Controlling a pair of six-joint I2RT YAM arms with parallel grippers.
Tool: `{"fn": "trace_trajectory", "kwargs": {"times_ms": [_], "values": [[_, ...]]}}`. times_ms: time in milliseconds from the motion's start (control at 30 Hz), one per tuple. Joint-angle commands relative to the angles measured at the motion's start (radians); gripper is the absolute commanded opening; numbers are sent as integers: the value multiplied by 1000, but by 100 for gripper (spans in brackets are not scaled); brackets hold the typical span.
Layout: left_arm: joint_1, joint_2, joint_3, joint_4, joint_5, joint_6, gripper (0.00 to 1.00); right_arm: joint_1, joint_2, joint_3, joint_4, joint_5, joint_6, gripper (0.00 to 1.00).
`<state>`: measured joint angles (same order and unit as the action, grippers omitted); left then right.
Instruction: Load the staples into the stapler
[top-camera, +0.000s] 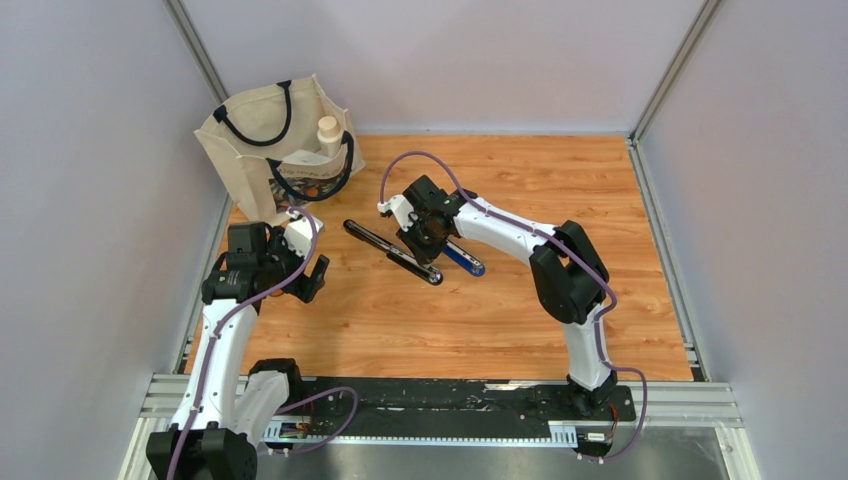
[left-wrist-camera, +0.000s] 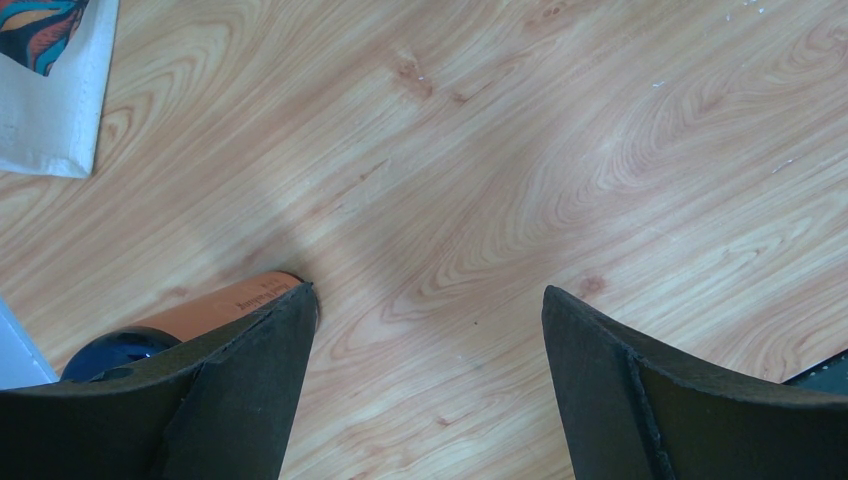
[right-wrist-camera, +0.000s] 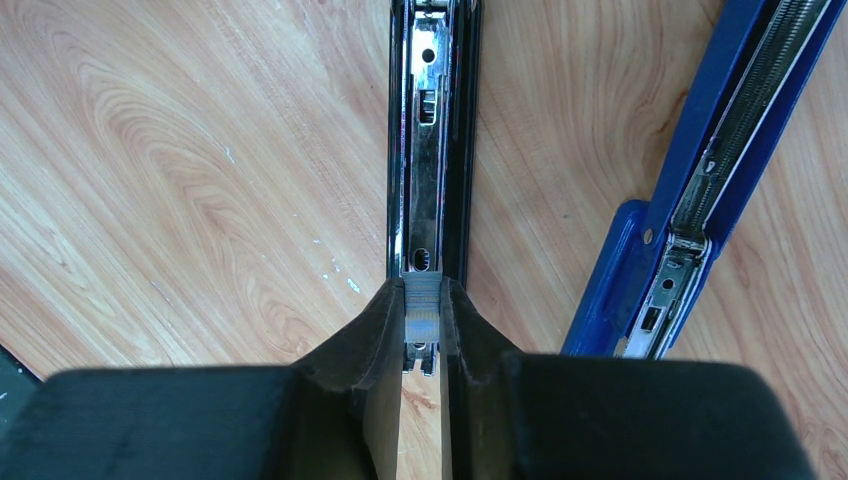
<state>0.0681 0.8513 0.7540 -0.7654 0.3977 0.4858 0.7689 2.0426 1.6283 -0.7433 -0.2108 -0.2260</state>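
Note:
A black stapler (top-camera: 392, 252) lies opened flat on the wooden table, and its metal channel (right-wrist-camera: 430, 150) runs straight ahead of my right fingers. My right gripper (right-wrist-camera: 423, 290) is shut on a short grey strip of staples (right-wrist-camera: 422, 308), held over the near end of that channel. In the top view the right gripper (top-camera: 425, 237) sits toward the stapler's front right end. My left gripper (left-wrist-camera: 428, 300) is open and empty over bare wood, left of the stapler (top-camera: 312, 280). The white staple box is out of view.
A blue stapler (right-wrist-camera: 700, 200), also open, lies just right of the black one (top-camera: 465, 259). A cream tote bag (top-camera: 280, 150) with a white bottle (top-camera: 328, 135) stands at the back left. An orange printed object (left-wrist-camera: 215, 310) lies by my left finger.

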Motion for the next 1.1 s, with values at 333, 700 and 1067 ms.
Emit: {"fn": "trace_trajectory", "kwargs": {"times_ms": [333,700,1067], "values": [[4,-3,-1,26,7,16,91,-2,19,15,1,-6,-13,15],[6,-3,-2,26,4,16,91,-2,-47,1,25,2,-9,15],[6,-1,-2,26,3,16,91,-2,-87,-11,35,1,-9,15]]}}
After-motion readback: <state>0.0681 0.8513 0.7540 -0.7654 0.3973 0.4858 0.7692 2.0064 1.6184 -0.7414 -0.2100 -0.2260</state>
